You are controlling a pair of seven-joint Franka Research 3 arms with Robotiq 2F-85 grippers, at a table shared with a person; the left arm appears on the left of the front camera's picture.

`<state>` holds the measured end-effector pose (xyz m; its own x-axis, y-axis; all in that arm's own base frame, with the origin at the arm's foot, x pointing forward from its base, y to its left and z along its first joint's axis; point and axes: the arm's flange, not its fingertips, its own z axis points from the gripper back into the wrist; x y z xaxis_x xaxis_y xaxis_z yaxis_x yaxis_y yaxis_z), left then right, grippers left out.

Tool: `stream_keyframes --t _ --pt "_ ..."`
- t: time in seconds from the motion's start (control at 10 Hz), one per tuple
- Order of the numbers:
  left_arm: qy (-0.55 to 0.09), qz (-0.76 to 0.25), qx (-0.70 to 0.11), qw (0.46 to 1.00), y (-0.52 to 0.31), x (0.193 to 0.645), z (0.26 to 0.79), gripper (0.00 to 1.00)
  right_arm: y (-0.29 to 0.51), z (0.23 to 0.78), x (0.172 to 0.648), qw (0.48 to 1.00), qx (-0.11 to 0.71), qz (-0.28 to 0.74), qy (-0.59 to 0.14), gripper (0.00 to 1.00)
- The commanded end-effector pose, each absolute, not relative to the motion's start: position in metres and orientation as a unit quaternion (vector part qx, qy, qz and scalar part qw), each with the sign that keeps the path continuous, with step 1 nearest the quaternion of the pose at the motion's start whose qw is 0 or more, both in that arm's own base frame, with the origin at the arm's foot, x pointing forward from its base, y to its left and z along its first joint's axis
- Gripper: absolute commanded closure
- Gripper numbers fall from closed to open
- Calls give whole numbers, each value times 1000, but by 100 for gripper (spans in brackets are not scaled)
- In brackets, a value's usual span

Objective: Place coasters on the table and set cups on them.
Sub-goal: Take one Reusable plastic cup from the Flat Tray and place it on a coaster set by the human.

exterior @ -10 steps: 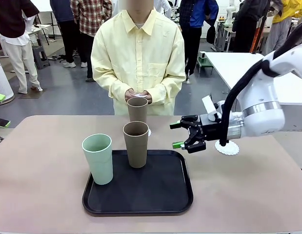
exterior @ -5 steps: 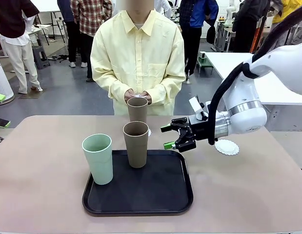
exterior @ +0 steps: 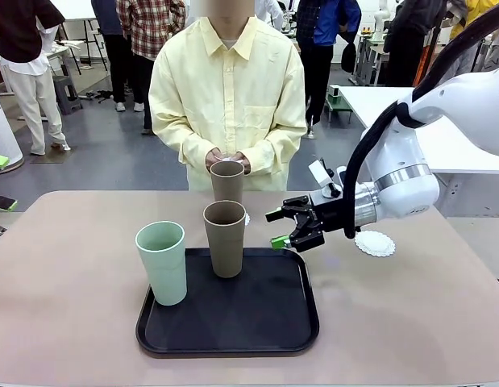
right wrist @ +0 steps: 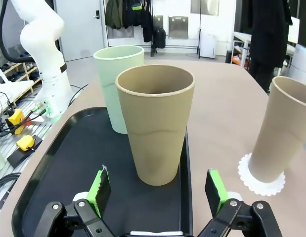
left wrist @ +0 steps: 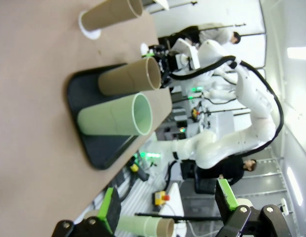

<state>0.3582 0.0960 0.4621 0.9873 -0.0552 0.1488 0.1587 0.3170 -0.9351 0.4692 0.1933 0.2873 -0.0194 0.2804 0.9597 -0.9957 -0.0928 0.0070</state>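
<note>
right gripper (exterior: pixel 273 229) shifted left, jaws wide, over tray's (exterior: pixel 311 306) right edge

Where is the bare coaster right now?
In the front view the bare coaster lies on the table, right of the black tray, close under the right arm.

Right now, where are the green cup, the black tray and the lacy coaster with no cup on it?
green cup (exterior: pixel 163 270), front view, middle of its side wall.
black tray (exterior: pixel 257 310), front view, bare floor near its front.
empty coaster (exterior: pixel 376 243), front view, middle of the disc.
</note>
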Motion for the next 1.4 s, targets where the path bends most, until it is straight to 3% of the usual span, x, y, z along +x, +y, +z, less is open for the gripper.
stream_keyframes --t 0.0,1.3 --pt "-50 -71 -584 807 97 358 463 0 194 286 469 547 445 589 -394 0" --pt "-50 -71 -584 807 97 358 463 0 264 252 484 485 494 603 -397 0"
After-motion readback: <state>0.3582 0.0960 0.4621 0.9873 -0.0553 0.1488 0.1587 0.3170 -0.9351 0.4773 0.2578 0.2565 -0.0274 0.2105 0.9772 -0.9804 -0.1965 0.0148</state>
